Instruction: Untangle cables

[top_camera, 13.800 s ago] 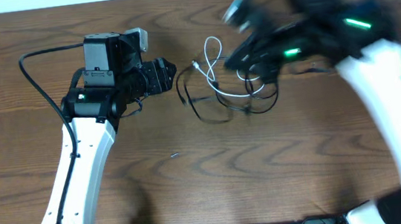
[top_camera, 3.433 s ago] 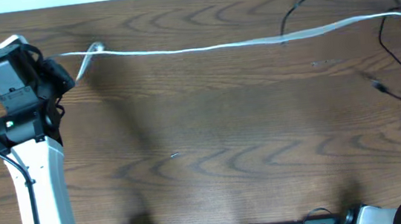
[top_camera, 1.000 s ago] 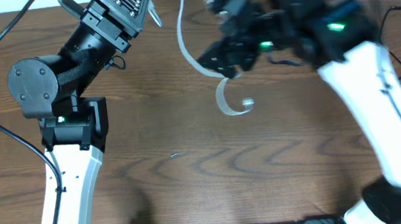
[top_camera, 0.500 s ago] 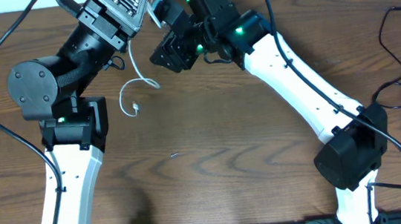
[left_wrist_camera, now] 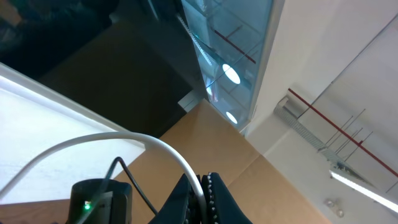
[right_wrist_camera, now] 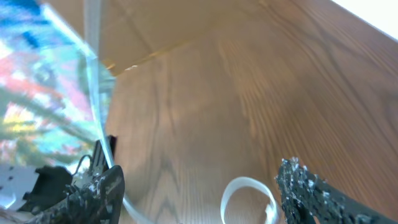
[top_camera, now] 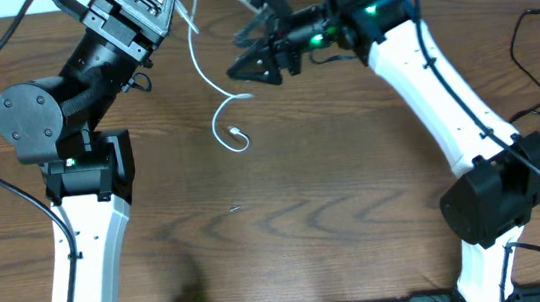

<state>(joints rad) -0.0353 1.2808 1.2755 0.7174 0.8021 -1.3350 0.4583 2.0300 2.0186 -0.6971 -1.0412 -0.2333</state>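
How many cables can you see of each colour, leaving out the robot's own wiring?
white cable: 1
black cable: 1
total: 2

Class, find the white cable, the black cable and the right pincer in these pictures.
white cable (left_wrist_camera: pixel 112 134), left wrist view, top of its arc.
black cable (top_camera: pixel 514 43), overhead view, its bend at far right.
right pincer (right_wrist_camera: pixel 199 185), right wrist view, midway between its open fingertips.
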